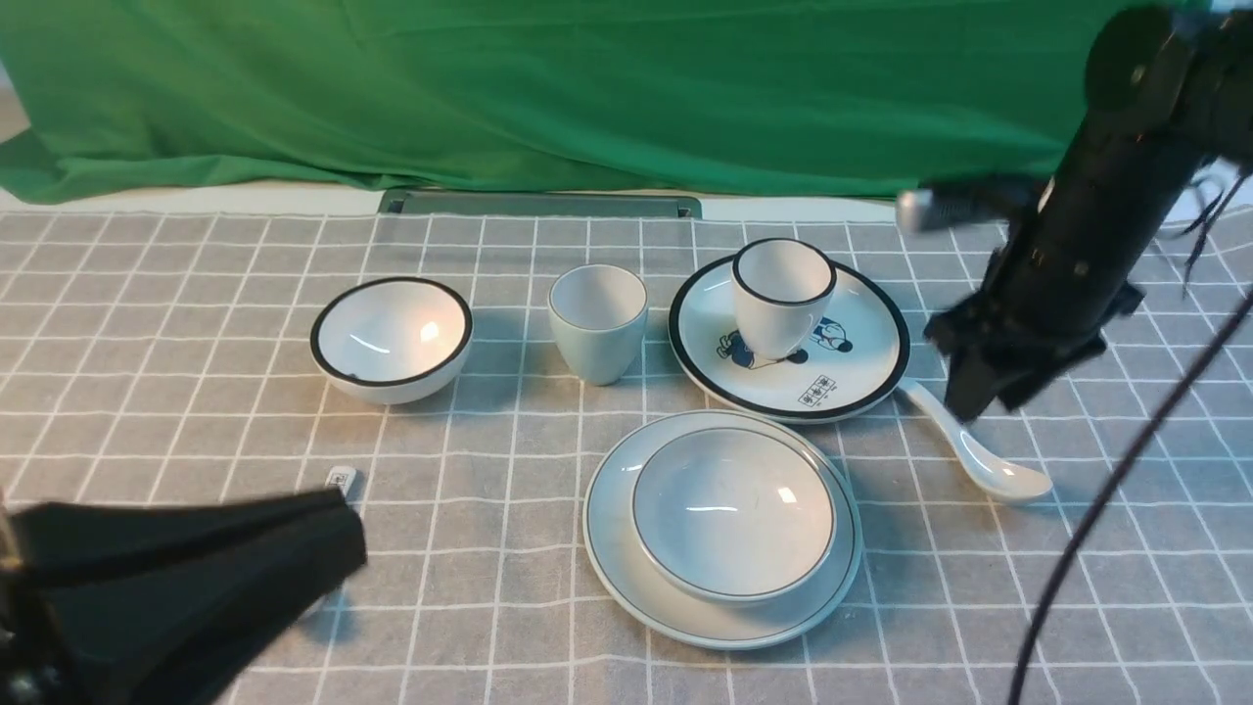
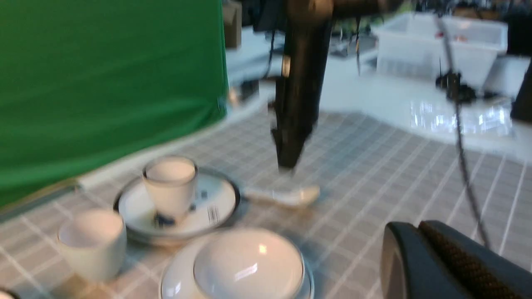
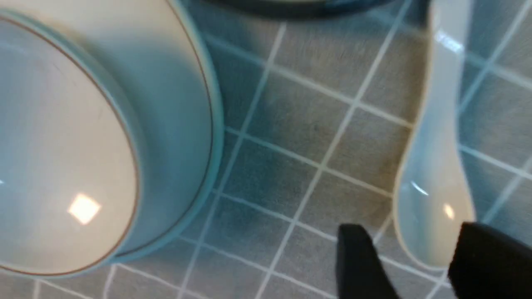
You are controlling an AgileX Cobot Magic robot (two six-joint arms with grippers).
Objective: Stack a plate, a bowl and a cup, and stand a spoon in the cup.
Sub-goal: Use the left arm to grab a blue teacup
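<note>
The pale blue-grey bowl (image 1: pixel 734 509) sits in the plate (image 1: pixel 626 578) at the table's front centre. Behind them, to the left, the small pale cup (image 1: pixel 598 323) stands upright on its own. The plain white spoon (image 1: pixel 979 450) lies flat on the cloth to the right of the stack. My right gripper (image 1: pixel 974 401) hangs open just over its handle. In the right wrist view the spoon (image 3: pixel 436 166) shows between the parted fingers of the right gripper (image 3: pixel 415 241), untouched, beside the plate (image 3: pixel 183 124) and bowl (image 3: pixel 54 145). My left gripper (image 1: pixel 348 529) is shut and empty at the front left.
A black-rimmed white bowl (image 1: pixel 392 338) stands at the left. A cartoon-print plate (image 1: pixel 842 382) carries a black-rimmed white cup (image 1: pixel 781 294) behind the stack. The marked handle of another spoon (image 1: pixel 341 480) peeks out by the left gripper. The right arm's cable (image 1: pixel 1106 509) hangs at front right.
</note>
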